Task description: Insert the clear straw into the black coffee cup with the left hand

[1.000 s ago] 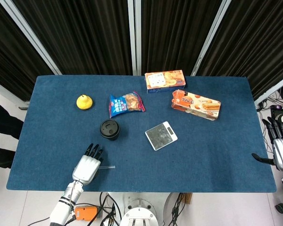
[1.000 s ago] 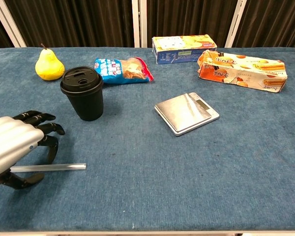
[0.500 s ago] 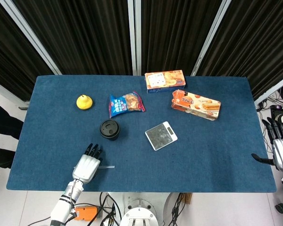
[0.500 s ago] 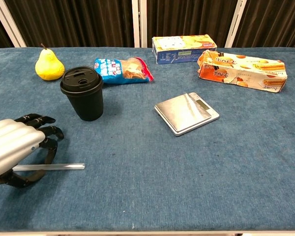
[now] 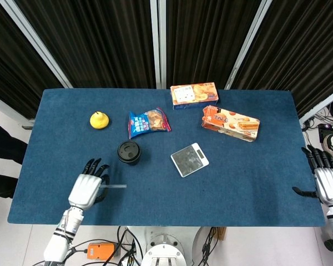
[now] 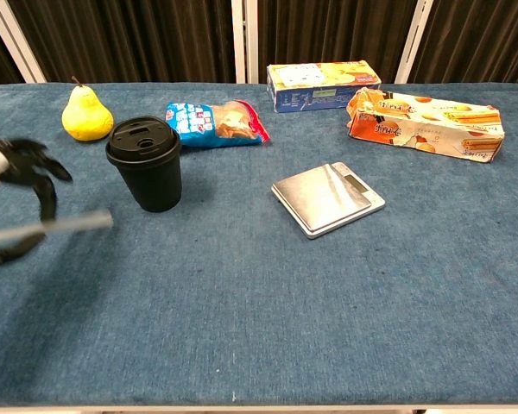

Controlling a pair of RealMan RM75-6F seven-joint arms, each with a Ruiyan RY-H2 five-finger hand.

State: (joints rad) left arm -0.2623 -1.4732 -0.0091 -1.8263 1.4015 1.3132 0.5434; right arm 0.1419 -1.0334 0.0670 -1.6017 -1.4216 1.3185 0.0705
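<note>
Left hand: we see the silver-backed, black-fingered left hand [image 5: 87,187] at the near left of the blue cloth counter [image 5: 250,183], grasping the clear plastic straw [image 5: 115,187]; in the chest view the hand [image 6: 13,203] is motion-blurred at the frame edge.
Straw: it lies roughly level in the fingers, its free end pointing toward the robot's right, and looks lifted off the counter, though the blur in the chest view [image 6: 76,223] makes this hard to confirm.
Cup: the black lidded paper coffee cup [image 5: 129,152] stands upright just beyond and to the right of the hand; its lid opening shows best in the chest view [image 6: 144,164].
Step in hand: we judge the straw is being carried to the cup.
Doing it well: we would tip the straw upright, bring its lower end over the small lid opening, and lower slowly; a sideways push could topple the light cup.
Right hand: released, fingers spread, at the counter's near right edge [image 5: 325,183], well apart from the work.
Further back: a silver flat kitchen scale [image 5: 189,159], a blue snack bag [image 5: 149,122], a yellow pear [image 5: 99,119], and 2 orange biscuit boxes [image 5: 230,122].
</note>
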